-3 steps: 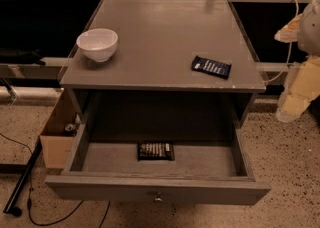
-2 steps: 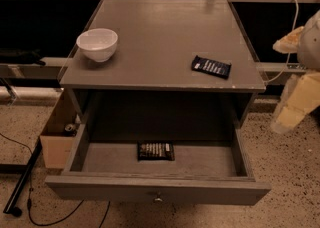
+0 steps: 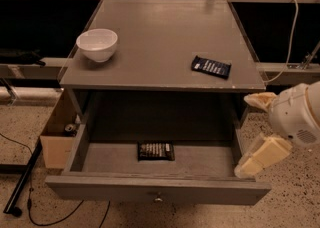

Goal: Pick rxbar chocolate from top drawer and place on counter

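- Since gripper (image 3: 265,149) hangs off bench's front-right corner (open), swing it left over drawer (image 3: 150,189).
- Drop straight onto brown bar (image 3: 156,151), front-middle; skip blue bar (image 3: 211,66) on counter (image 3: 160,37).

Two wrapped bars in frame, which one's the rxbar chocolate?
The dark brown bar lying in the open top drawer; the dark blue bar sits on the counter. The hand hangs right of the drawer.

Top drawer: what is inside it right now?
Only the rxbar chocolate, flat on the top drawer floor near the front. The rear, under the counter, is shadowed. The gripper is outside, by its right wall.
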You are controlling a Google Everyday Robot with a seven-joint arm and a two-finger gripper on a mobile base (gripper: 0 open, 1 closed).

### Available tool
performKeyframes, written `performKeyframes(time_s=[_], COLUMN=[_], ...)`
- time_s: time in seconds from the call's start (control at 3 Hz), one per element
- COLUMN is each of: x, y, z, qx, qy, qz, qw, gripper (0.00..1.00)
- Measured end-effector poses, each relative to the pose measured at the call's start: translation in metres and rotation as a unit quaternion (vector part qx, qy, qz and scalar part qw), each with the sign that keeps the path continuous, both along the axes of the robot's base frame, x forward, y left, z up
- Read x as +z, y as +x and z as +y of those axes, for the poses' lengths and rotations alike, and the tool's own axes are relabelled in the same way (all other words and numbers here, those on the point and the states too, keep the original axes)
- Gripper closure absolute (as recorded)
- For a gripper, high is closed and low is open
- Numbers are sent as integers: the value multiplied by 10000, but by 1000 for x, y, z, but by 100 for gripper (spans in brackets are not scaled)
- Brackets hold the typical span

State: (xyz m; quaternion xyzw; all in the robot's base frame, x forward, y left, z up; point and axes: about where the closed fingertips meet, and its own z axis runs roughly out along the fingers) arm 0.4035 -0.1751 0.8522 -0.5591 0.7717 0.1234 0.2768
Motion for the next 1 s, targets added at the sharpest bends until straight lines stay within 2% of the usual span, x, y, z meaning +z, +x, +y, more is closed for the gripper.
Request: performKeyframes(time_s=[0.33,0.67,1.0], x=[-59,-93,-126], y=[6,14,36], z=[51,81,115], qx=[138,284,441], qy=[673,755,696], qz=[277,483,584], qw=[9973,9956,9949], gripper=[0,0,0])
